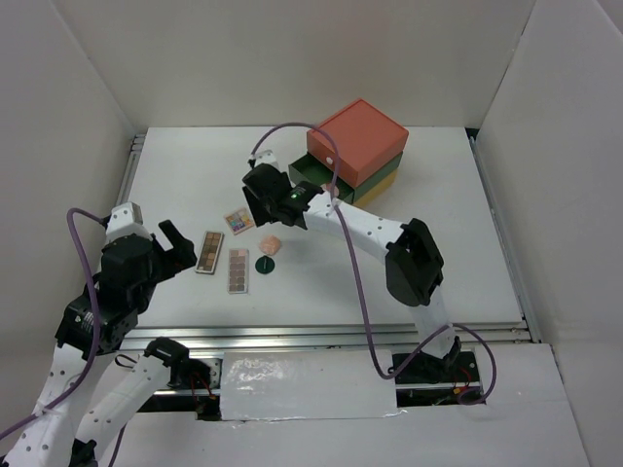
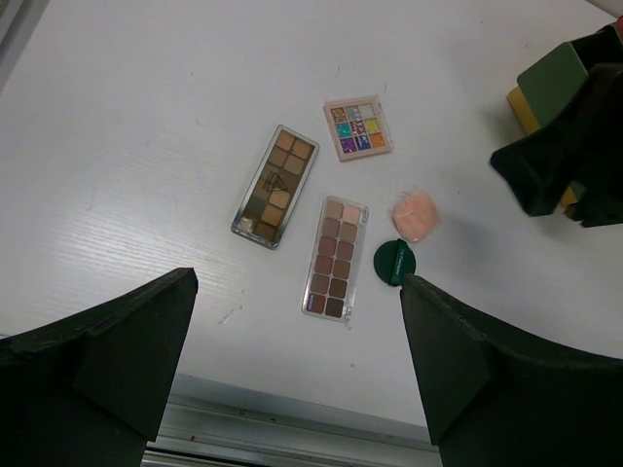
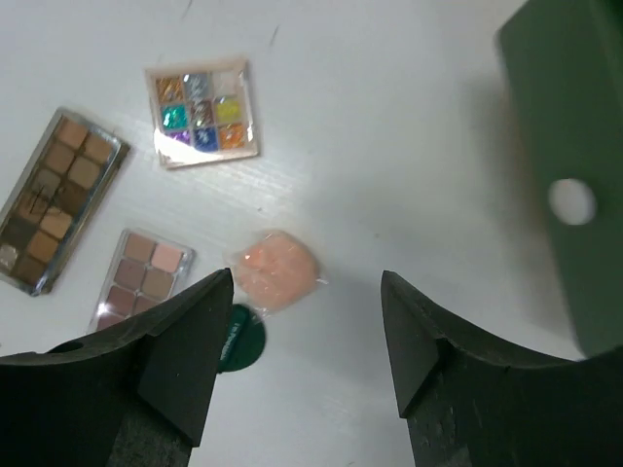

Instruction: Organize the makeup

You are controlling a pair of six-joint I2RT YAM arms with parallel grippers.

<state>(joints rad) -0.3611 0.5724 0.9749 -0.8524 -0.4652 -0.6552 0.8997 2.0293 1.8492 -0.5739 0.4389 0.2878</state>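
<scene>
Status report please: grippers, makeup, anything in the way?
Left gripper open, empty. Right gripper open, over pink compact. Makeup loose on table. Nothing in the way.

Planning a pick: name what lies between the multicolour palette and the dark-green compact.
The pink round compact lies there, clearest in the left wrist view.

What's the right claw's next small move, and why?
Probably lower the right claw onto the pink compact: its jaws stand open, the compact shows in the gap between them, and nothing is held. The dark-green compact lies close by, so descend carefully.
</scene>
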